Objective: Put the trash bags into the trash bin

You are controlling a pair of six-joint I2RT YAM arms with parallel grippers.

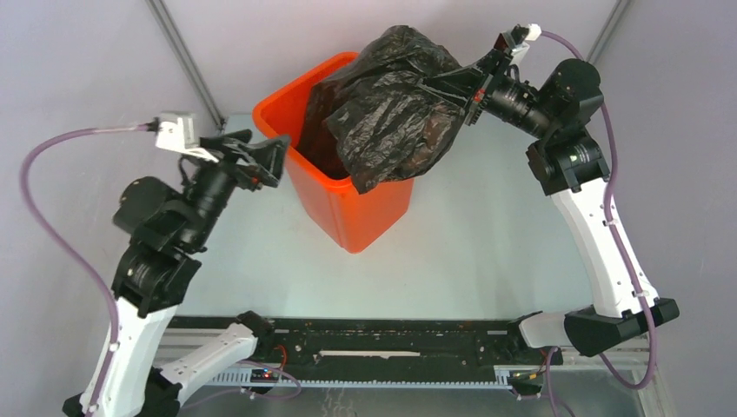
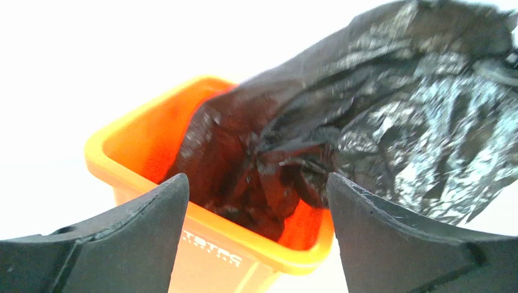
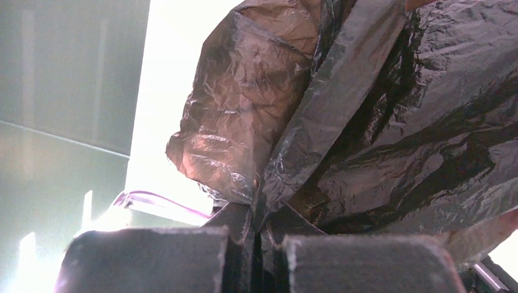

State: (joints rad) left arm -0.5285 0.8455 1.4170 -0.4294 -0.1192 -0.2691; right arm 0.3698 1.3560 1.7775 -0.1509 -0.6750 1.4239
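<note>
- The floor of the trash bin (image 1: 348,217) is hidden. The black trash bag (image 1: 391,104) covers part of its mouth, with one end sunk inside and the bulk bulging over the rim on the right arm's side.
- From above, the right gripper (image 1: 461,91) has its tips lost in the bag's folds. Only the right wrist view shows the fingers pressed together on a pleat of film.
- The left gripper (image 1: 265,161) is beside the bin's opposite wall, spread wide and holding nothing.
- The left wrist view shows the bag's reddish tint inside the bin. Lettering on the wall there is too blurred to read.
</note>
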